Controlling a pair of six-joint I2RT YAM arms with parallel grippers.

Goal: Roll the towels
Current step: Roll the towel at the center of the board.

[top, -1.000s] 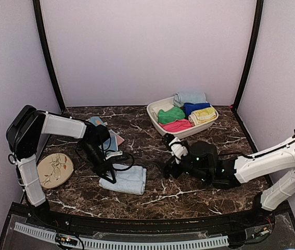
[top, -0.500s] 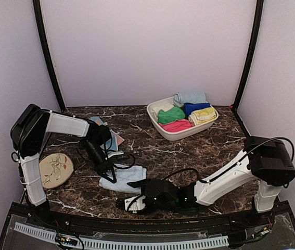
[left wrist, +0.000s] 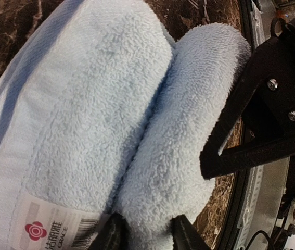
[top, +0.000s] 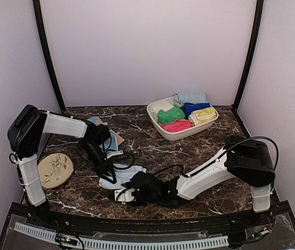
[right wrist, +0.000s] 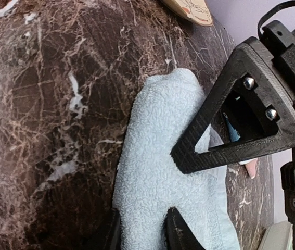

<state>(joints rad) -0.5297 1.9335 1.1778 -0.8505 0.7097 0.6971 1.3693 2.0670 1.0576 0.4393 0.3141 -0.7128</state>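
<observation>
I'm partway into rolling the towel (top: 135, 170), which lies on the table (top: 152, 151) at its near left, between the plate (top: 55, 170) and my right arm. Its near edge is turned over into a fat tube lying against the flat remainder. My left gripper (left wrist: 146, 235) is partly open around one end of that tube, with cloth bulging between its fingers. My right gripper (right wrist: 141, 233) straddles the other end. Cloth sits between its fingers too, but whether they bite I cannot tell. The two grippers are close together — a finger of each shows in the other's wrist view, touching the cloth.

To do this well, I judge both ends must turn together at the same rate, or the tube will cone and go slack. I'd keep it low against the table and tight to the flat part, and watch that the fingers don't knock each other. The label (left wrist: 48, 234) at the corner could snag.

The bin (top: 181, 134) at the far right holds rolls packed side by side — a green roll (top: 170, 114), pink roll (top: 177, 125), yellow roll (top: 203, 115), dark-blue roll (top: 195, 108), pale-blue roll (top: 190, 97) and a whitish roll (top: 162, 108) at its left corner.
</observation>
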